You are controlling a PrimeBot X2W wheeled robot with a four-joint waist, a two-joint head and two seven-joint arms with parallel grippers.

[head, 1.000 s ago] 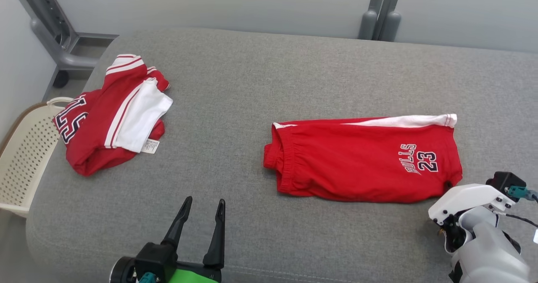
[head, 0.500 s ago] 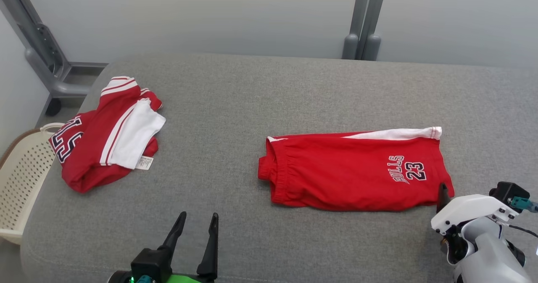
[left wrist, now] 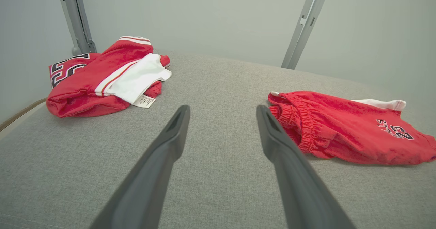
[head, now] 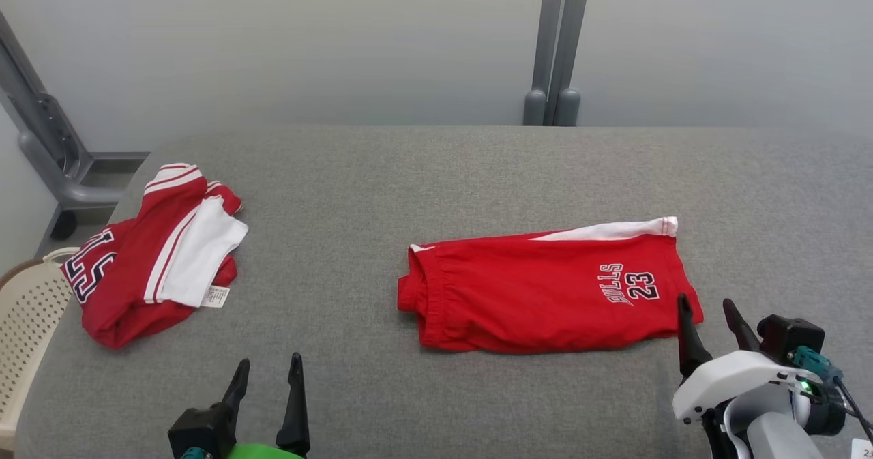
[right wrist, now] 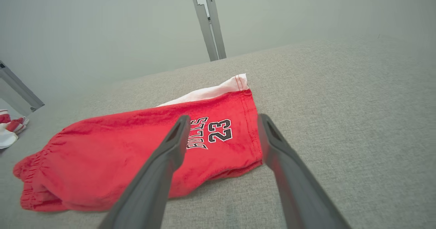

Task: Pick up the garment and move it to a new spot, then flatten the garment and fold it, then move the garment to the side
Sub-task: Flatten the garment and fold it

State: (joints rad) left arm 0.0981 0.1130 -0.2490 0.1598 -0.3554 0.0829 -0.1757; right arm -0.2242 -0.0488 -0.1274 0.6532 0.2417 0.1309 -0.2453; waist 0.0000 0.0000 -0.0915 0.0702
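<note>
The garment [head: 539, 292] is a pair of red shorts with a white side stripe and "BULLS 23" print. It lies folded flat on the grey padded surface [head: 423, 172], waistband to the left. My right gripper [head: 704, 302] stands open just off the shorts' near right corner, nothing between its fingers. In the right wrist view the right gripper [right wrist: 223, 117] points over the printed end of the shorts [right wrist: 136, 154]. My left gripper [head: 269, 360] is open and empty at the near left edge. In the left wrist view the left gripper [left wrist: 222, 108] has the shorts [left wrist: 344, 130] to its right.
A second red and white garment [head: 146, 254] lies bunched at the far left of the surface. A cream perforated basket [head: 24, 322] stands beside the left edge. Grey metal posts [head: 552, 50] rise behind the surface, against a pale wall.
My right gripper has opened, let go of the shorts' near right corner and drawn back a little, its fingers now showing. The head camera has tilted, shifting the whole picture. The shorts lie still.
</note>
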